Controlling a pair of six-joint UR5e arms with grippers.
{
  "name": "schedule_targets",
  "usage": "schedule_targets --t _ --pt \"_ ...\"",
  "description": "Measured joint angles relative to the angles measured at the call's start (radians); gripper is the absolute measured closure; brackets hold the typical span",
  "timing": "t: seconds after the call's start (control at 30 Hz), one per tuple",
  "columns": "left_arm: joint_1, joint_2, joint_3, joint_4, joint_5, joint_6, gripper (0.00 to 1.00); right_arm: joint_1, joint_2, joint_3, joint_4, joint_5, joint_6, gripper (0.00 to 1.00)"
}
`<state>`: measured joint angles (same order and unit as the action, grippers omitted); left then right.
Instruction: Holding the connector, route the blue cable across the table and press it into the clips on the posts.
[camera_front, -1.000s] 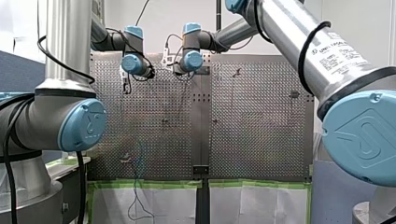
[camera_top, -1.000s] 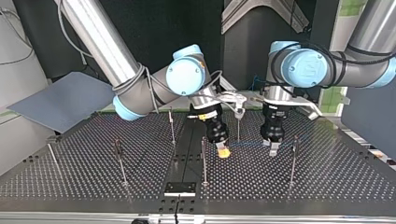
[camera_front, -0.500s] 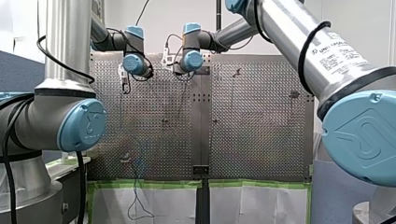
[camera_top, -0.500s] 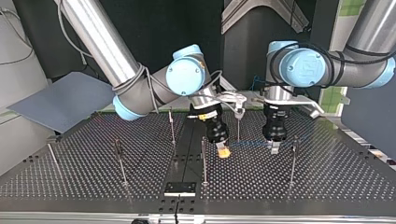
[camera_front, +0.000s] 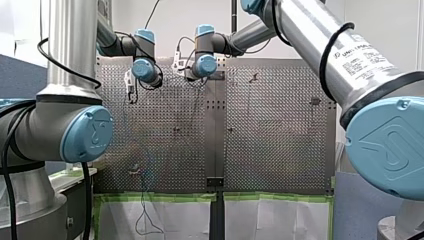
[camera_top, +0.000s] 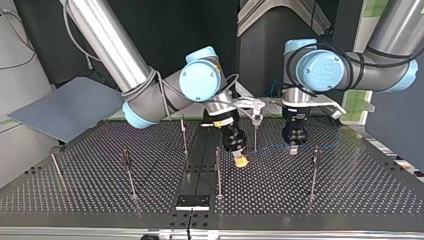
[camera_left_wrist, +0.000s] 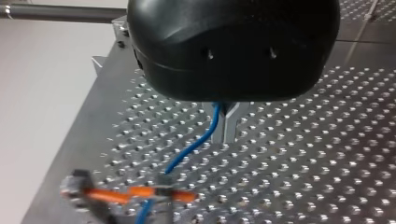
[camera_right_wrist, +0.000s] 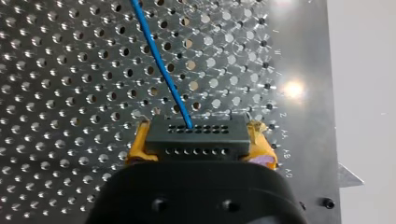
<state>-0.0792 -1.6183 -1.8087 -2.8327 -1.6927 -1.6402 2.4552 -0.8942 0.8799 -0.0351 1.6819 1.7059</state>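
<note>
Two tools: my right tool (camera_right_wrist: 198, 144) and my left tool (camera_left_wrist: 229, 126) are both low over the perforated worktop (camera_top: 350, 190), near each other in the top view.
Right tool state: yellow pads (camera_right_wrist: 136, 148) are clamped on the two ends of the black connector (camera_right_wrist: 195, 133).
Left tool state: metal fingers (camera_left_wrist: 233, 122) are drawn narrow, with the blue cable (camera_left_wrist: 194, 145) emerging at them; judged a light guiding hold.
Cable position: it leaves the connector's perforated face and spans above the worktop to my left tool. From there it runs on toward a blurred orange fitting (camera_left_wrist: 140, 193), possibly a clip.
Posts: thin upright posts (camera_top: 218, 172) stand around both tools; the clips on them are too small to make out.
Handling, cable: judged thin, light and limp. It will sag unless taut and would likely slide through a loose hold.
Handling, connector: judged small, rigid and light. Hold it by its end faces, as now, leaving the cable exit free.
Hold for pressing: judged best on the cable just beside a clip, where the short span is stiff enough to seat.
</note>
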Motion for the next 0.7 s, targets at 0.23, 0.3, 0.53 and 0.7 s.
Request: schedule_targets --t 0.23,0.3,0.53,0.7 --pt "-0.007 0.001 -0.061 0.048 -0.01 -0.011 1.0 0.003 0.001 0.05 -0.001 0.002 0.001 1.0" --pt "-0.006 0.001 -0.08 0.066 -0.011 -0.02 1.0 0.003 0.001 0.067 -0.002 0.002 0.0 1.0" --pt "-0.002 -0.01 -0.147 0.132 -0.012 -0.04 1.0 0.0 0.002 0.135 -0.005 0.003 -0.003 1.0" --pt "-0.006 -0.044 -0.186 0.172 -0.012 -0.043 1.0 -0.001 0.003 0.172 -0.015 0.004 -0.006 1.0"
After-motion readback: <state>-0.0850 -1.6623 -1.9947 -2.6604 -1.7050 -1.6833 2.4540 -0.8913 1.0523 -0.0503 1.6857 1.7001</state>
